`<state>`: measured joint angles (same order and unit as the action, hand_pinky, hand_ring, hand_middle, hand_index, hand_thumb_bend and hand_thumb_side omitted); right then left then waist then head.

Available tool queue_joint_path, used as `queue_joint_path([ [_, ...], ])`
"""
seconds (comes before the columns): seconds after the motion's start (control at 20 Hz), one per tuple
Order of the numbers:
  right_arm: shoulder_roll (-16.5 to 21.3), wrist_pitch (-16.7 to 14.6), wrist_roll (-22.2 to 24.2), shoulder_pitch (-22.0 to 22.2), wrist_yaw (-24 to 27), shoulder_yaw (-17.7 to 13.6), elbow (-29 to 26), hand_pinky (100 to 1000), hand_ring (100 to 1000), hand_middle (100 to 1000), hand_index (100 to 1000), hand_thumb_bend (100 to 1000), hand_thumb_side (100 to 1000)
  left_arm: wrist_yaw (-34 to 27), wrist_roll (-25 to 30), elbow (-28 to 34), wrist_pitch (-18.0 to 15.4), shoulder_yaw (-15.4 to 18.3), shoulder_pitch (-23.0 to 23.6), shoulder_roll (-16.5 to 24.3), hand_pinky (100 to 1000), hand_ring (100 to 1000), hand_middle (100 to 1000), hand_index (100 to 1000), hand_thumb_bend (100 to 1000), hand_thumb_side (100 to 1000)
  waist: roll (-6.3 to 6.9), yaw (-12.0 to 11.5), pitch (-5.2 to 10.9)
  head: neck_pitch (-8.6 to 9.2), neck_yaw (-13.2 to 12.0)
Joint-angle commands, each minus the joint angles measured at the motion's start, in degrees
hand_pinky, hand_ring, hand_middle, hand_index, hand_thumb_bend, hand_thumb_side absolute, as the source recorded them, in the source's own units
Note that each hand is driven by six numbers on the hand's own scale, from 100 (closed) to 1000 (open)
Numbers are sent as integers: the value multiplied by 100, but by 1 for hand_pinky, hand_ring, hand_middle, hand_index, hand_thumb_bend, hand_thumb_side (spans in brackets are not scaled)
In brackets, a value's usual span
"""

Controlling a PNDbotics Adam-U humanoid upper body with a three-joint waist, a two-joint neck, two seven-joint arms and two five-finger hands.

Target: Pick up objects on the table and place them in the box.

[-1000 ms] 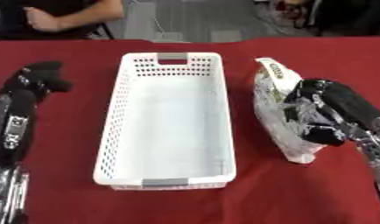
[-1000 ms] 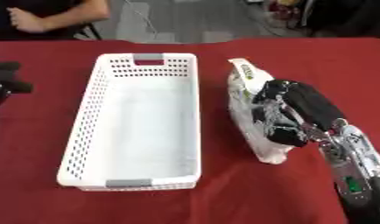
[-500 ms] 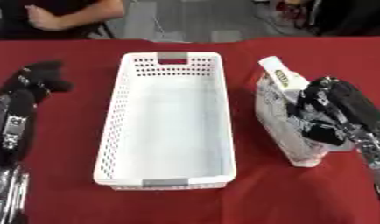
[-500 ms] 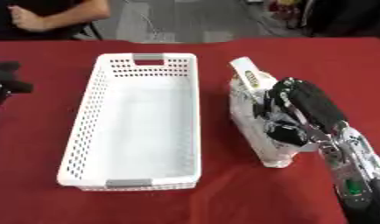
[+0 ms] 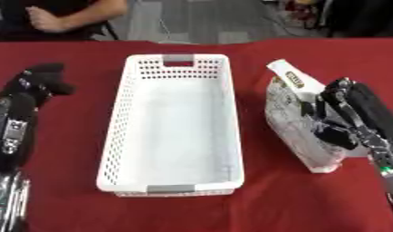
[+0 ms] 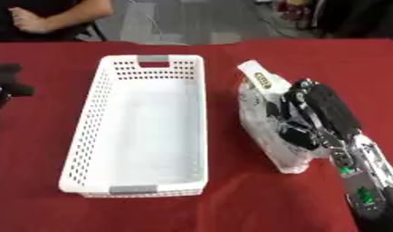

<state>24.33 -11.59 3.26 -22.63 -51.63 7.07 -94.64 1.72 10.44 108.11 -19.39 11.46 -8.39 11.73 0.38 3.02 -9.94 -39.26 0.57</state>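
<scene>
On the red table [image 5: 192, 213], just right of the white perforated box [image 5: 174, 131], lies the one object we can see to move: a clear plastic bag [image 6: 263, 108] with a white labelled top, lengthwise beside the box and apart from its wall. Our right hand [image 6: 307, 120] is on the bag from the outer side, fingers curled against its crinkled body, so we judge the grasp not yet made and the lift not yet begun, since the bag rests on the cloth. Gripping mid-body should keep the floppy film from folding when raised. The box is empty, its long side open to a short carry leftward. Our left hand [image 5: 41, 81] sits idle at the table's left edge, fingers curled on nothing.
</scene>
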Motion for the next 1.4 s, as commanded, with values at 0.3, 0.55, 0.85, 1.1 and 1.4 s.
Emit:
queue_joint_path([
  [0.3, 68, -139, 17, -8, -272, -142, -439, 435, 695, 760, 869, 397, 732, 34, 9, 64, -13, 23, -41, 71, 688, 605, 801, 749, 1000, 897, 8, 10, 63, 81, 37],
  [0.55, 67, 7, 280, 11, -266, -203, -479, 565, 789, 859, 967, 489, 750, 33, 10, 63, -13, 25, -41, 72, 688, 605, 801, 749, 1000, 896, 5, 10, 69, 87, 32],
  [0.85, 74, 258, 892, 14, -462, -217, -416, 645, 871, 959, 1000, 756, 779, 33, 16, 62, -14, 23, -46, 74, 689, 605, 802, 749, 1000, 899, 3, 4, 66, 81, 36],
  [1.1, 57, 852, 1839, -10, -987, -252, -287, 608, 847, 949, 1000, 829, 781, 30, 22, 64, -12, 21, -47, 76, 689, 606, 802, 749, 1000, 900, 4, 5, 70, 77, 36],
  [1.4, -12, 1467, 2491, 2, -1607, -288, -168, 550, 812, 931, 992, 830, 803, 30, 23, 64, -13, 23, -51, 78, 689, 606, 802, 749, 1000, 903, 7, 6, 69, 78, 36],
])
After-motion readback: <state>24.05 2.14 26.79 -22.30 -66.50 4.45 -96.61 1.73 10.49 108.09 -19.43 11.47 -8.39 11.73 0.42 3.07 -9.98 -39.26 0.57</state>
